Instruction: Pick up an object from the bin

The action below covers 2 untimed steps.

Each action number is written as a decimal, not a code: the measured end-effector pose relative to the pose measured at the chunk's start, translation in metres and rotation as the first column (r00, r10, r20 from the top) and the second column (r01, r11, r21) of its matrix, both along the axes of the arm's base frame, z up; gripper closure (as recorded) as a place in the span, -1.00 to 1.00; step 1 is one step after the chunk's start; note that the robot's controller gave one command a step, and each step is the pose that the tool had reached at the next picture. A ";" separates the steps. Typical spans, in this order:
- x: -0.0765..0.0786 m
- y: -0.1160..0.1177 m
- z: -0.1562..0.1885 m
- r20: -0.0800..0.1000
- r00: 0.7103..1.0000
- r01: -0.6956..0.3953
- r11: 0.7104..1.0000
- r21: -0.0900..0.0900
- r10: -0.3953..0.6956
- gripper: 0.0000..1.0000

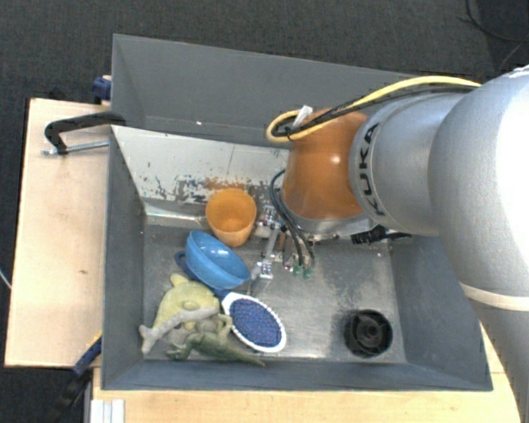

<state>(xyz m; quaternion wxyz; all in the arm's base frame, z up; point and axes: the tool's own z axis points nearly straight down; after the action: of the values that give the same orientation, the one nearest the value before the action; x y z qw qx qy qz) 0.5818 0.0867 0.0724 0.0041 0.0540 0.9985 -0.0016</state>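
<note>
gripper [283,268]: low over the middle of the bin's floor, its fingers [265,266] spread apart with bare grey metal between them; nothing is held.
progress: as i judge it, no pick has been made yet. every thing lies on the floor, so choosing one, closing on it and lifting it all remain.
likeliest thing: blue cup [215,259], just beside the fingertip on the view's left. whether they touch, i cannot tell.
blue cup, make: smooth glossy plastic, rounded bowl tipped on its side, with a small handle at its left. the curved wall looks slippery; the thin rim seems the better place to pinch.
orange cup [230,214]: matte plastic, plain tapered shape, mouth turned toward the camera, standing against the back wall just behind the blue cup and near the gripper.
brush [256,322]: white oval body with a dense patch of dark blue bristles facing up, lying in front of the blue cup.
yellow toy [184,302]: soft-looking, lumpy, pale yellow figure in the front left corner, touching the brush's end.
green toy [213,346]: thin, spiky, dull green animal shape along the front wall, tangled with a grey one beside it.
black disc [367,333]: round, ribbed, rubbery-looking, alone at the front right, well apart from the rest.
bin [331,293]: grey sheet metal with sloping walls, scuffed and rust-flecked along the back.
</note>
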 end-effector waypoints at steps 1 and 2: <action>0.001 0.042 0.030 0.002 0.926 -0.378 0.926 0.004 0.378 -1.00; -0.048 0.090 0.051 0.018 0.798 -0.603 0.798 -0.008 0.603 -1.00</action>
<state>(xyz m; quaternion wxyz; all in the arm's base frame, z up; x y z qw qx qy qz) 0.5340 0.1767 0.1229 0.0141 -0.2661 0.9639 -0.0006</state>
